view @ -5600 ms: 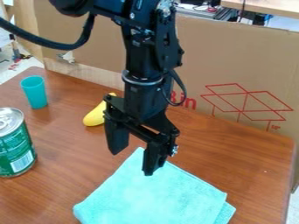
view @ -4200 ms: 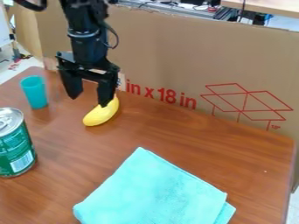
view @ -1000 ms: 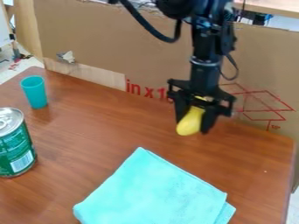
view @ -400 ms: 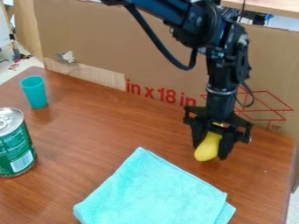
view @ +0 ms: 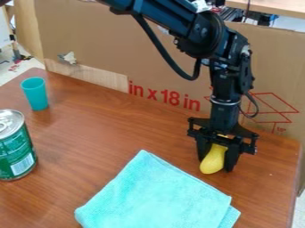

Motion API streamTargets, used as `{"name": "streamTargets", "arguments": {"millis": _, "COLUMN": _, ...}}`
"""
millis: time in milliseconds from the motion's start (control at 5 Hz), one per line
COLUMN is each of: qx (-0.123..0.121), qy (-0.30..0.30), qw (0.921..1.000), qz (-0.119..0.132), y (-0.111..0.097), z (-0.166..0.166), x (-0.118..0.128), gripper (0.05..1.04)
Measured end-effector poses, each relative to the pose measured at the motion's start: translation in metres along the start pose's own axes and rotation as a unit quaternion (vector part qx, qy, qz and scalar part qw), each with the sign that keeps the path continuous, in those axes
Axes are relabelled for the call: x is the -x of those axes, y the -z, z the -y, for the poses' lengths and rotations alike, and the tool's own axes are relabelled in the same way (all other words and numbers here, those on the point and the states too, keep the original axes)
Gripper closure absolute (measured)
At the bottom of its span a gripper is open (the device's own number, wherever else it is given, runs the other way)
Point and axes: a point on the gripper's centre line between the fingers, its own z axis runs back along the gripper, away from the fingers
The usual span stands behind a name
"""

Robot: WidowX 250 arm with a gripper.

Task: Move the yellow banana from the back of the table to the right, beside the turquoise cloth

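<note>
The black gripper [view: 218, 163] hangs over the right part of the wooden table, shut on a yellow object [view: 212, 161] shaped like a banana or squash. The object's lower end sticks out between the fingers, and its upper part is partly hidden by the gripper. Whether it touches the tabletop I cannot tell. A folded turquoise cloth [view: 156, 196] lies at the front, just below and left of the gripper.
A teal cup [view: 35, 94] stands upright at the back left of the table [view: 119, 129]. Nearer, at the left edge, is a green can [view: 14, 147]. A cardboard panel [view: 173, 58] rises along the table's back edge, behind the arm.
The gripper came down on the yellow object beside the cup, took hold of it and carried it right and toward the front. Since the latest earlier frame it has sunk slightly lower.
</note>
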Motion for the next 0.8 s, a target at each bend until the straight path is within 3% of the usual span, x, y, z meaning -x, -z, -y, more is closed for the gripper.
{"name": "streamTargets", "arguments": {"millis": 200, "qx": 0.000, "qy": 0.001, "qw": 1.0000, "qz": -0.004, "y": -0.001, "z": 0.001, "x": 0.001, "gripper": 0.404}}
{"name": "streamTargets", "arguments": {"millis": 400, "qx": -0.008, "qy": -0.002, "qw": 1.0000, "qz": -0.001, "y": -0.001, "z": -0.003, "x": 0.002, "gripper": 0.153}}
{"name": "streamTargets", "arguments": {"millis": 600, "qx": -0.008, "qy": 0.003, "qw": 1.0000, "qz": 0.005, "y": -0.002, "z": -0.004, "x": 0.002, "gripper": 0.083}}
{"name": "streamTargets", "arguments": {"millis": 800, "qx": -0.004, "qy": -0.007, "qw": 0.9997, "qz": 0.023, "y": -0.016, "z": -0.012, "x": 0.000, "gripper": 0.083}}
